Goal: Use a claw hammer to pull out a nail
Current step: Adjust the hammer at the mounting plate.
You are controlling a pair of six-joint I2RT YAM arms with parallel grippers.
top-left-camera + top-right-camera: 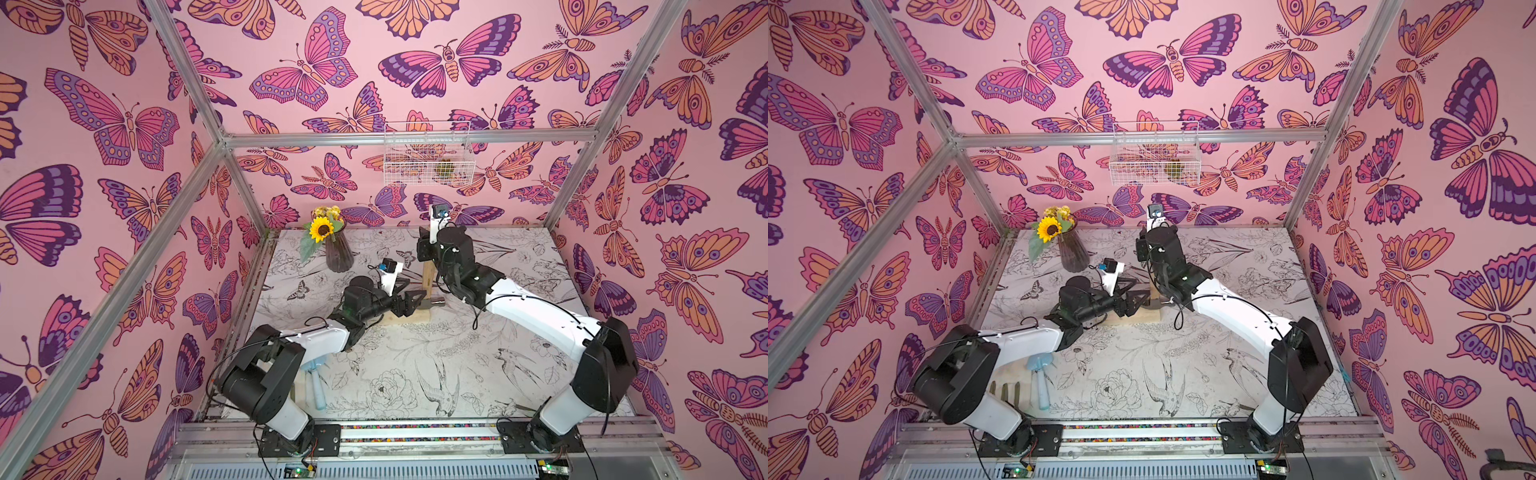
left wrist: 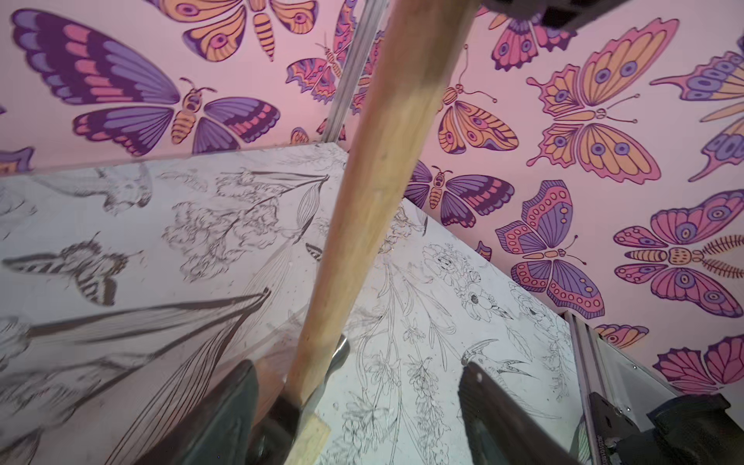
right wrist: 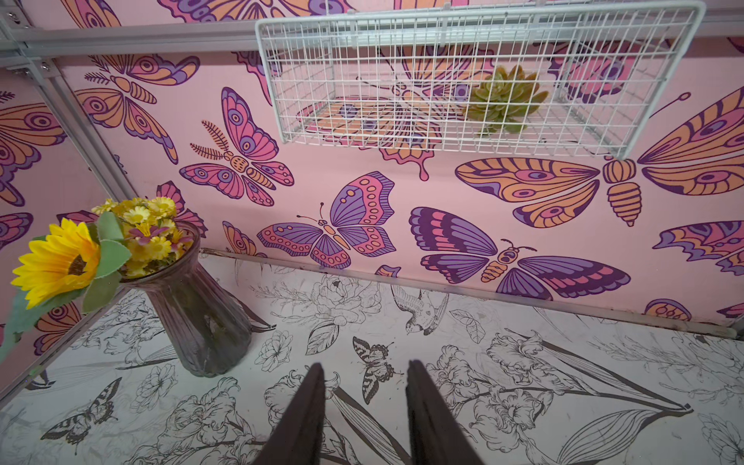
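Most of claw hammer [image 2: 382,181] head hid by L hand [image 2: 354,370].

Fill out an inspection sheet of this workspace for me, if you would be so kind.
Surface: floral-print table, lightly scuffed.
Job's things: claw hammer stands handle-up, its head on a wooden block; the nail cannot be made out.
Clutter: pale-blue trowel near the left arm's base; vase of flowers at the back left.
Grippers: left gripper open, fingers either side of the hammer's lower handle; right gripper shut on the handle's upper end.
Cables: black cables loop along both arms; none seen snagged.
Surroundings: butterfly-papered walls, metal frame, wire basket holding a succulent.
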